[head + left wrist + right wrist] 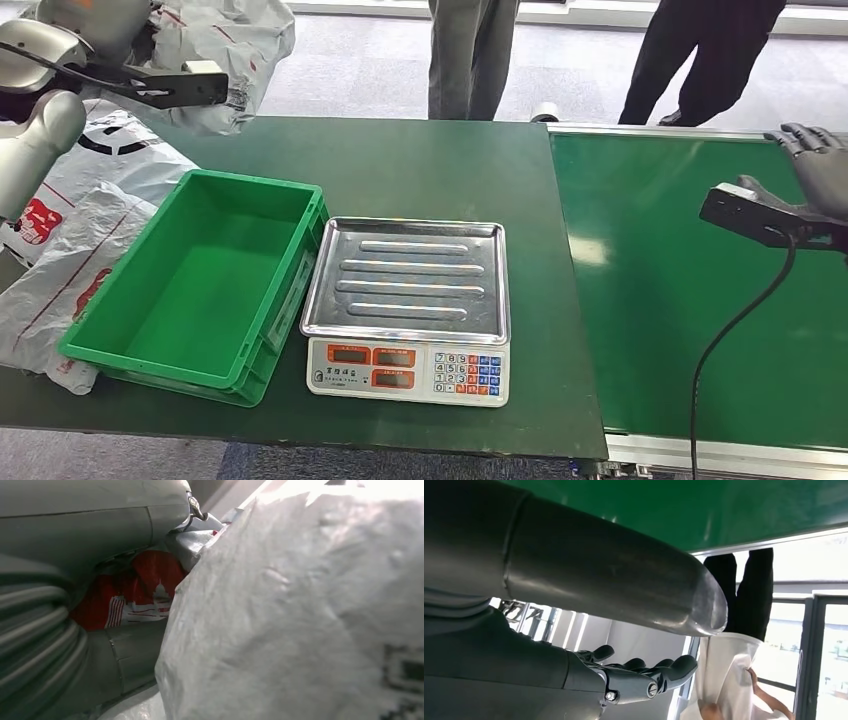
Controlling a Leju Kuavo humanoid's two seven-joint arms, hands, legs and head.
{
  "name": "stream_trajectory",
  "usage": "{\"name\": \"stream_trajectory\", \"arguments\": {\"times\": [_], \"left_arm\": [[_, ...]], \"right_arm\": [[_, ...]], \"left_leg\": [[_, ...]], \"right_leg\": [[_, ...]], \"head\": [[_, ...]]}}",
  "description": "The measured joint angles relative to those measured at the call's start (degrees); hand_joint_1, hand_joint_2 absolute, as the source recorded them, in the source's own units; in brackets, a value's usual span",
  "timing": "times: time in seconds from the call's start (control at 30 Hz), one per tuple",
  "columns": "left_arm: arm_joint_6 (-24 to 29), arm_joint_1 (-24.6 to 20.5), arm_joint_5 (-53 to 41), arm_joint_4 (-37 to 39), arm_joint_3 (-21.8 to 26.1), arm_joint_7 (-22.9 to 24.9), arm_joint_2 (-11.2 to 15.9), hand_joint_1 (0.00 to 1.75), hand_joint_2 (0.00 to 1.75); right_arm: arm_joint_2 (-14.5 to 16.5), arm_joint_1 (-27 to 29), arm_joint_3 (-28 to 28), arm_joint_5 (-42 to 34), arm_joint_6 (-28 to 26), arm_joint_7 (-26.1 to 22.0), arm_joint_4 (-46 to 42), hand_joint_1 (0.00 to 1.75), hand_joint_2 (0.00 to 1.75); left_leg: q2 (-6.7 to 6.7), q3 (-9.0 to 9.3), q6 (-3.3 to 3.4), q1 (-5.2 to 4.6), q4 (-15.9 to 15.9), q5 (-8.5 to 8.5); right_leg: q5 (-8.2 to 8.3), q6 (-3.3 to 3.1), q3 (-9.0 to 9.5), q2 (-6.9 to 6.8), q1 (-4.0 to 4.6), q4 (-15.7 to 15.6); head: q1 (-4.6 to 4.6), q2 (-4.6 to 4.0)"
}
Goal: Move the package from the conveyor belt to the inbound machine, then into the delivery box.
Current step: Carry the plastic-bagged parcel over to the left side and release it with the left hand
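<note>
- Head view, taking the scale (408, 308) as landmark: its steel weighing pan sits on the dark green table (420, 170), keypad and displays on the edge nearest the robot.
- Green crate (200, 280) stands just beside the scale on the robot's left, touching or nearly touching its side.
- Conveyor belt (680, 290) lies to the scale's right, its bright green surface running past the table edge.
- Left arm is raised at the far left corner, well away from the scale; a grey plastic package (225, 50) hangs up there behind the dark wrist camera bar, which covers part of it.
- More plastic bags (70, 240) with red print lie beyond the crate, on the side away from the scale.
- Two people's legs (470, 55) stand behind the table, beyond the scale.
- Right hand (822, 170) hovers over the belt, far right of the scale, fingers spread and holding nothing.
- Left wrist view adds what the head view hides: the left hand (75, 605) pressed up against the package (300, 620), crinkled grey plastic with a red-printed patch tucked next to the thumb; the fingers are covered, though the bag appears gripped.
- Right wrist view shows the right hand (639, 675) with fingers extended and apart, the belt (724, 505), and a person (734, 645) in a white top and dark trousers.
</note>
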Motion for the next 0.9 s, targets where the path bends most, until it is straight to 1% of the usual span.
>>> {"name": "stream_trajectory", "arguments": {"times": [0.2, 0.27, 0.33, 0.47, 0.53, 0.63, 0.73, 0.83, 0.9], "left_arm": [[-0.42, 5.92, 4.18, -4.56, 0.98, -0.78, 7.79, 1.75, 1.75], [-0.64, 7.61, 4.73, -6.05, 1.28, -0.89, 10.01, 1.75, 1.75], [-0.88, 8.68, 4.94, -7.18, 1.47, -0.89, 11.56, 1.75, 1.75], [-1.32, 10.06, 5.74, -8.89, 1.72, -0.84, 13.61, 1.75, 1.75], [-1.13, 11.83, 6.96, -10.11, 2.27, -0.84, 15.01, 1.75, 1.75], [-0.37, 16.24, 8.82, -12.5, 3.88, -0.76, 17.55, 1.75, 1.75], [0.18, 21.72, 10.53, -15.69, 6.28, -0.4, 20.61, 1.75, 1.75], [0.59, 28.14, 11.68, -19.39, 9.53, -0.32, 23.2, 1.75, 1.75], [0.69, 33.39, 12.37, -22.41, 12.36, -0.37, 24.69, 1.75, 1.75]], "right_arm": [[-0.96, 0.87, -1.11, 0.18, 0.13, 0.24, -0.5, 0.0, 0.0], [-1.27, 1.24, -1.48, 0.25, 0.12, 0.25, -0.61, 0.0, 0.0], [-1.43, 1.44, -1.72, 0.3, 0.12, 0.27, -0.73, 0.0, 0.0], [-1.55, 1.86, -2.11, 0.33, 0.1, 0.38, -1.17, 0.0, 0.0], [-1.85, 2.63, -2.66, 0.39, 0.03, 0.52, -1.56, 0.0, 0.0], [-2.29, 4.16, -3.79, 0.76, -0.03, 0.75, -2.12, 0.0, 0.0], [-2.33, 5.37, -5.08, 1.46, -0.03, 1.18, -2.51, 0.0, 0.0], [-2.33, 6.35, -6.19, 2.06, -0.03, 1.48, -2.82, 0.0, 0.0], [-2.32, 6.68, -6.7, 2.54, 0.06, 1.59, -2.87, 0.0, 0.0]], "left_leg": [[0.06, 0.01, -0.02, 0.0, -0.06, -0.01], [0.02, 0.0, -0.02, 0.01, -0.06, 0.0], [-0.05, -0.02, -0.02, 0.01, -0.06, 0.0], [-0.11, -0.03, -0.02, 0.0, -0.06, 0.0], [-0.08, -0.01, -0.02, -0.02, -0.06, -0.01], [0.0, -0.01, -0.02, -0.03, -0.06, -0.03], [0.05, -0.01, -0.06, -0.03, -0.07, -0.06], [0.05, -0.01, -0.07, -0.03, -0.1, -0.07], [0.05, -0.01, -0.08, -0.03, -0.12, -0.09]], "right_leg": [[-0.03, -0.03, -0.07, 0.07, 0.0, 0.0], [-0.04, -0.03, -0.08, 0.01, 0.0, 0.0], [-0.05, -0.04, -0.06, -0.07, 0.01, 0.0], [-0.05, -0.04, -0.01, -0.11, -0.01, -0.01], [-0.05, -0.04, -0.01, -0.07, -0.03, -0.01], [-0.05, -0.04, -0.05, 0.01, -0.03, -0.01], [-0.08, -0.08, -0.09, 0.07, -0.01, -0.01], [-0.14, -0.12, -0.09, 0.05, -0.01, -0.01], [-0.16, -0.12, -0.1, 0.04, -0.02, -0.01]], "head": [[0.0, 0.0], [0.0, 0.0], [0.0, 0.0], [0.02, 0.0], [0.02, 0.0], [0.01, 0.0], [0.0, 0.0], [0.0, 0.0], [0.0, 0.0]]}}
